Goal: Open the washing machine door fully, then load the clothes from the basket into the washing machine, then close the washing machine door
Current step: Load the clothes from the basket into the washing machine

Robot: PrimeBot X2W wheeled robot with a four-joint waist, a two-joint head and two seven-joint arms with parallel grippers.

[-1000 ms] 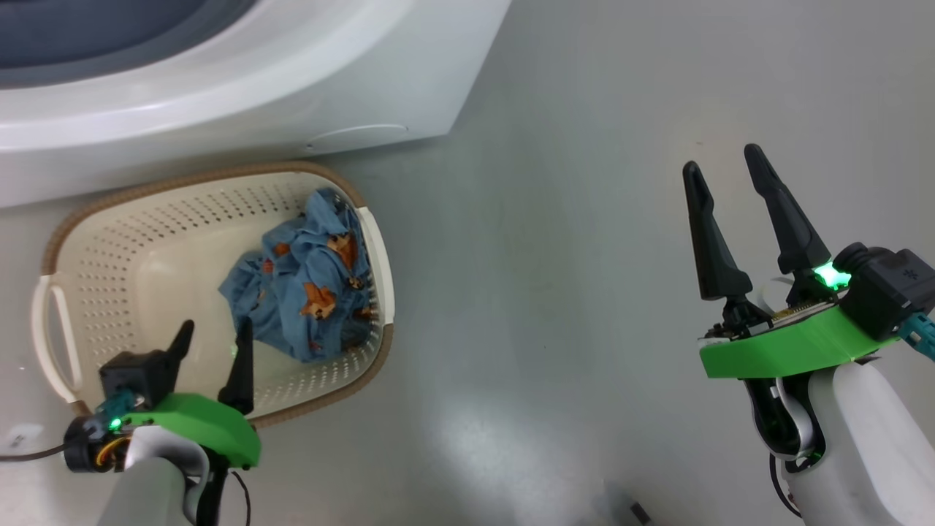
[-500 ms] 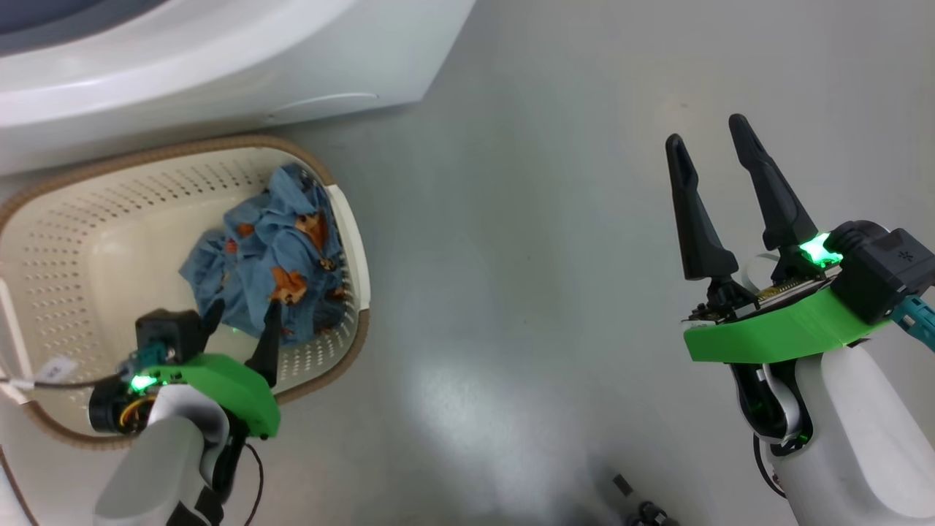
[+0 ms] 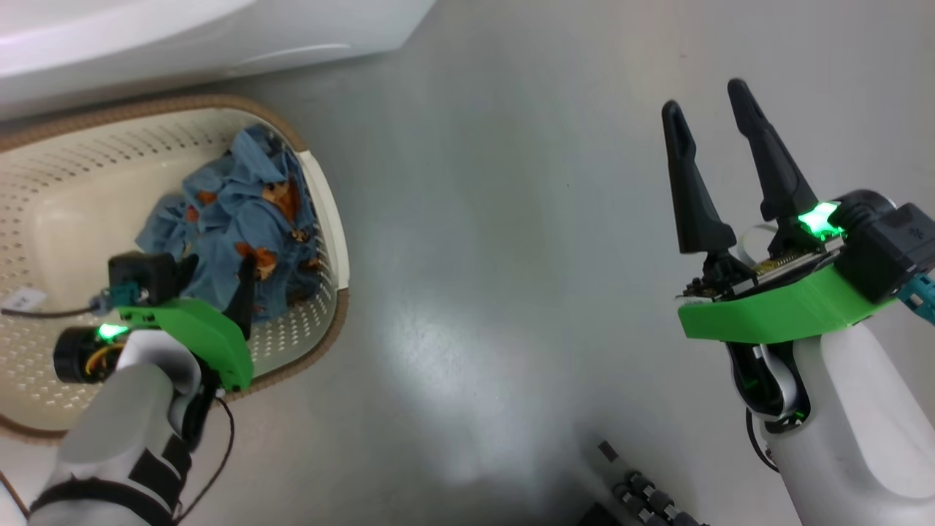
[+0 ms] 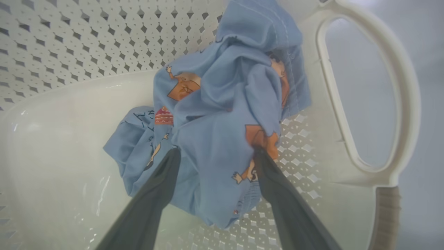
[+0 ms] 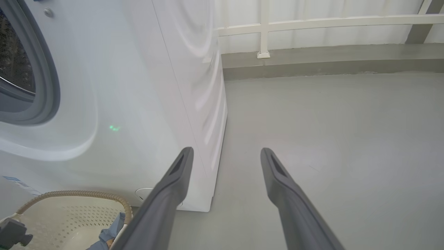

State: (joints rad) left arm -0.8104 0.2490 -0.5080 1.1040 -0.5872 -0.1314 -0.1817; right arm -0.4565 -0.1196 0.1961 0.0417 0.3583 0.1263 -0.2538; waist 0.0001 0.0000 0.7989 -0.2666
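Note:
The cream basket (image 3: 325,219) stands on the floor in front of the white washing machine (image 3: 219,29). The light-blue clothes (image 3: 226,212) with orange figures lie bunched against its right wall. My left gripper (image 3: 219,261) is down inside the basket, open, its fingers on either side of the near end of the clothes (image 4: 222,104); the left gripper (image 4: 216,152) holds nothing. My right gripper (image 3: 703,98) hangs open over bare floor, far right of the basket. The right wrist view shows the right gripper (image 5: 226,151), the washing machine (image 5: 138,86) and its grey-ringed drum opening (image 5: 45,86). The washing machine door is out of view.
Grey floor (image 3: 511,256) spreads to the right of the basket and the machine. A white railing (image 5: 263,31) and a low kerb run along the far wall. The basket's white handle (image 4: 364,104) sits beside the clothes. Dark parts of my base (image 3: 635,497) show at the bottom.
The head camera has shifted, sliding the scene up and left. My left gripper has gone forward and down into the basket until its fingers flank the clothes. The right gripper has stayed open.

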